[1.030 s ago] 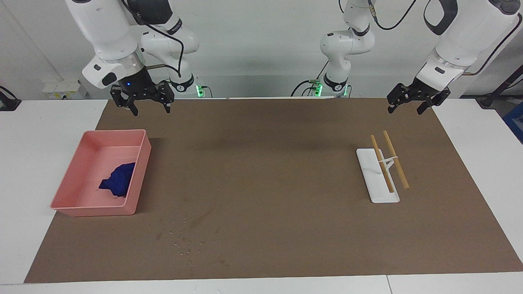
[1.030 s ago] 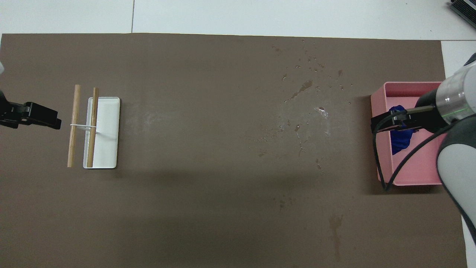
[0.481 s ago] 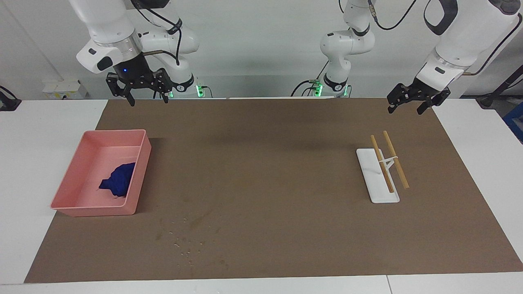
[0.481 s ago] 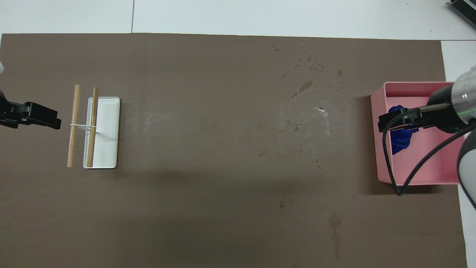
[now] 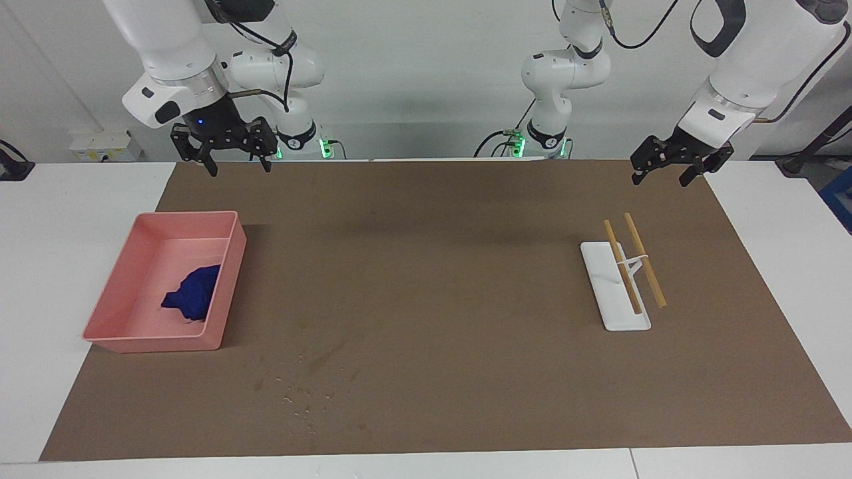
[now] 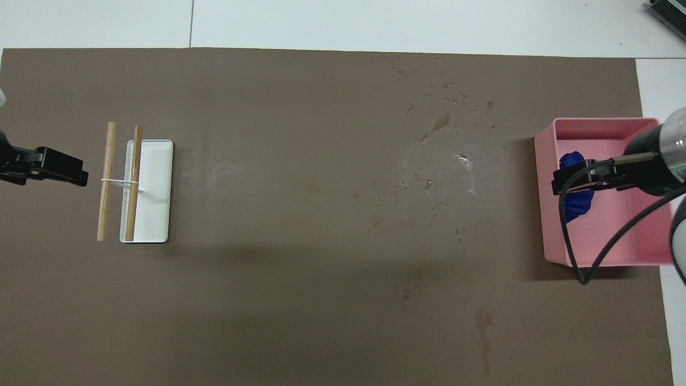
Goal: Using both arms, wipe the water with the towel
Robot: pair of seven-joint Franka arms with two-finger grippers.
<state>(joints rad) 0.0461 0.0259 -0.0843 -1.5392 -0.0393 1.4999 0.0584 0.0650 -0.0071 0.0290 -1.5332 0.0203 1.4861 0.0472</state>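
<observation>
Facing view: towel (image 5: 193,297) lies bunched in the pink tray (image 5: 106,313) at the right arm's end. Water (image 5: 303,392) dots the mat, farther from the robots. Right gripper (image 5: 225,152) hangs above the tray, left gripper (image 5: 669,166) above the mat's corner; both spread wide, empty.

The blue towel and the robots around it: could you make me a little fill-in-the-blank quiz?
1. The blue towel lies inside the ___ tray.
2. The two wooden sticks rest across a ___ plate.
3. The water is ___ from the robots than the tray.
4. The right gripper and the left gripper both hold ___.

Missing words: pink; white; farther; nothing
</observation>
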